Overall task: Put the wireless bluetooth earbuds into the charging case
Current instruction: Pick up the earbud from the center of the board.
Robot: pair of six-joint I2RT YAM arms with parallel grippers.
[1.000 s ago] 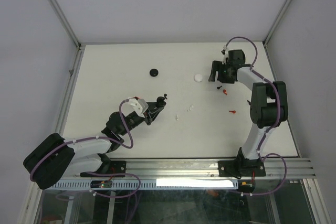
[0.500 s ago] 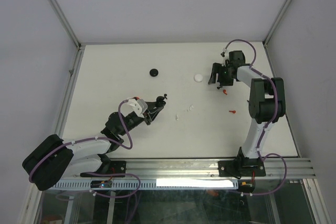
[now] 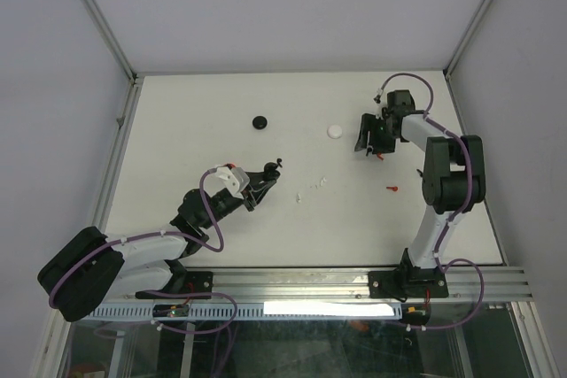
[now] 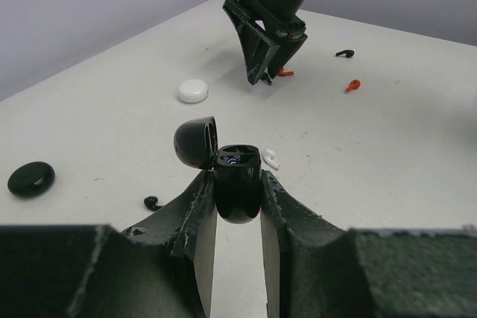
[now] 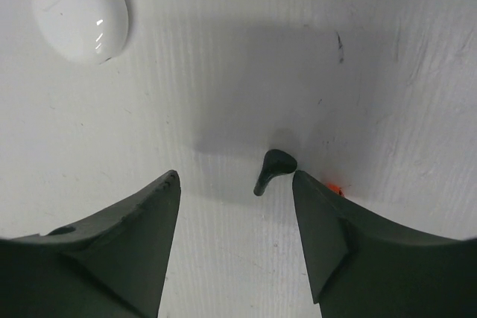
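Observation:
My left gripper (image 3: 263,181) is shut on the open black charging case (image 4: 238,178), lid (image 4: 195,141) tipped back to the left, held above the table. My right gripper (image 3: 367,141) is open and low at the far right. A black earbud (image 5: 273,169) lies between its fingertips, close to the right one. A red earbud (image 5: 333,188) peeks out beside that finger, and it also shows in the top view (image 3: 379,154). Another red earbud (image 3: 391,189) lies nearer. White earbuds (image 3: 318,183) lie mid-table. A black earbud (image 4: 152,202) lies right of the case.
A black round disc (image 3: 260,121) and a white round disc (image 3: 334,131) lie at the far middle; the white one (image 5: 80,9) is just left of my right gripper. Another black earbud (image 4: 343,53) lies to the right of the right gripper. Metal rails edge the table.
My right gripper has shifted towards the near side and now straddles the black earbud that lay just in front of it. The left arm and case have not moved.

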